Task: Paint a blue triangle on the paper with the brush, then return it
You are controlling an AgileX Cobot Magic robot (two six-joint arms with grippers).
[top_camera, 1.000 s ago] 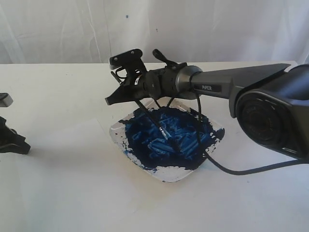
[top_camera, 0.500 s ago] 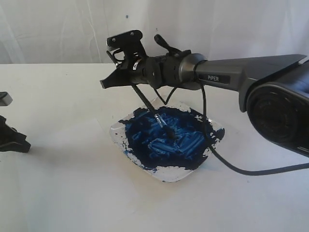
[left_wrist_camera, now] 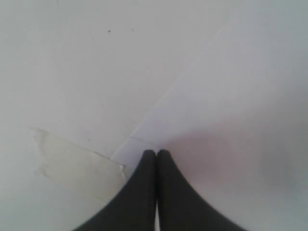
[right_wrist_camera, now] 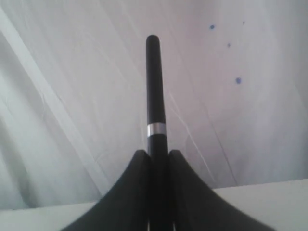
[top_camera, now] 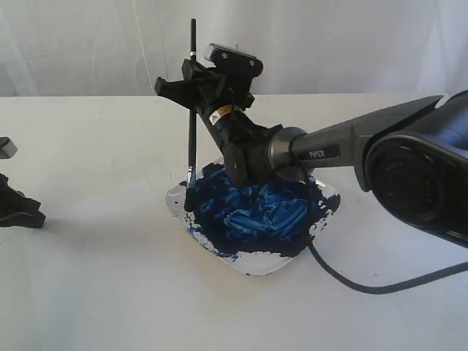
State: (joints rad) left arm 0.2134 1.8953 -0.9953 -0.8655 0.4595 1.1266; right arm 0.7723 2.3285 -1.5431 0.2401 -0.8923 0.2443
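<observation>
I see the brush [top_camera: 191, 142] standing upright, its black handle clamped in my right pincer [right_wrist_camera: 155, 156], silver ferrule low, tip in the paint at the dish [top_camera: 256, 261] rim. The white paper [left_wrist_camera: 226, 106] lies flat on the bench [top_camera: 88, 278].

Dish [top_camera: 256, 265] sits mid-table [top_camera: 102, 292]. Brush [top_camera: 191, 142] stands upright, tip down at the dish's left rim. Its handle is pinched in the right gripper [top_camera: 175, 88], which reaches in from the right above the dish. Left gripper [top_camera: 18, 208] is well apart at the far left, over a corner of the paper [left_wrist_camera: 231, 96], tape [left_wrist_camera: 72, 163] just beside that corner. Curtain [top_camera: 329, 44] hangs behind.
</observation>
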